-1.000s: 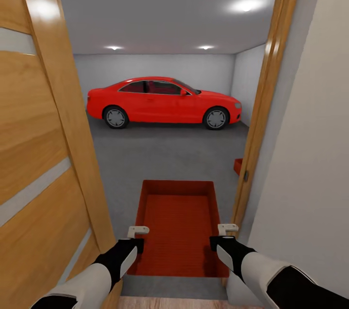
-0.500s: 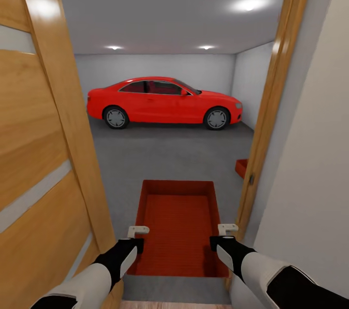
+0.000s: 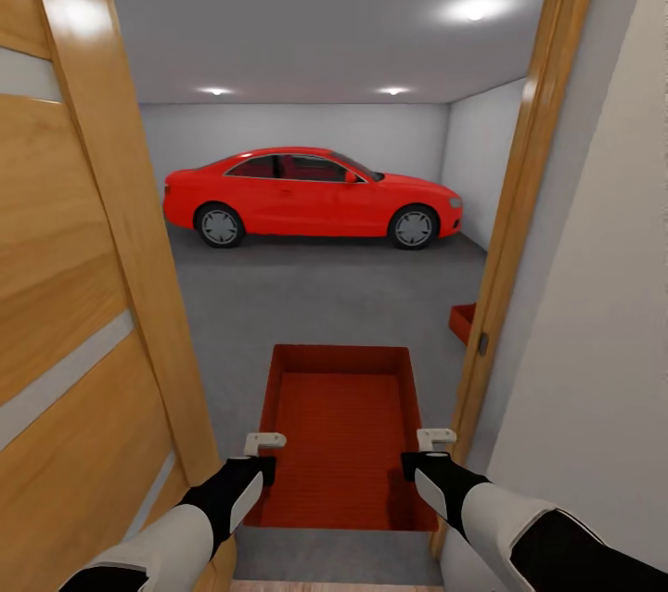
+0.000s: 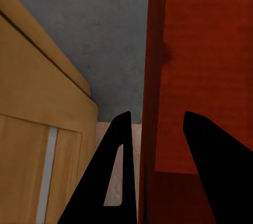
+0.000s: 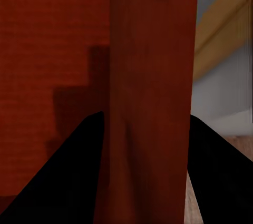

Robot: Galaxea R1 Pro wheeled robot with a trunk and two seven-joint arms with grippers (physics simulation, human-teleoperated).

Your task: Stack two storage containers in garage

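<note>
2 bins are showing: 1 bin is hanging in the doorway, carried by 2 grippers, well in front of the car; a 2nd bin is lying on the grey floor beyond it, its corner peeking past the door frame, between the carried bin and the car; the left gripper is pinching the carried bin's left wall, 1 finger on each side of it; the right gripper is pinching the right wall the same way; 1 open door is standing to the carried bin's left; 1 car is sitting at the garage's far wall.
</note>
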